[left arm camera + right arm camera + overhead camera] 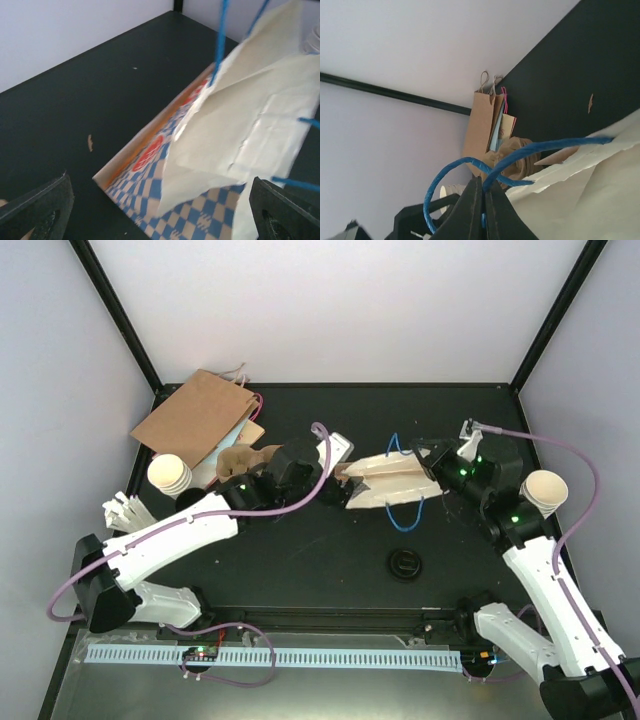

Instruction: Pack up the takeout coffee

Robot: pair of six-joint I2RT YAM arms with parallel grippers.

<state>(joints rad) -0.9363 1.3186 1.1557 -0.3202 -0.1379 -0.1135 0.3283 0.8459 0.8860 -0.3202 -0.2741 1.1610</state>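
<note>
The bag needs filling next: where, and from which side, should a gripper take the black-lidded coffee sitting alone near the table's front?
Likely from straight above, jaws spanning the round rim of the coffee: only its black top shows, with bare table all round. The open left gripper is free; the right gripper is shut on a blue handle of the bag.

bag (385,480) centre | takeout coffee (405,563) before it (apart) | bag pile (200,415) rear-left

Left arm (170,540) stretches from 8 o'clock toward centre, left gripper (160,215) spread wide. Right arm (540,570) stands at 4 o'clock, right gripper (482,189) pointing toward 9 o'clock, pinched on a blue bag handle (535,146).
</note>
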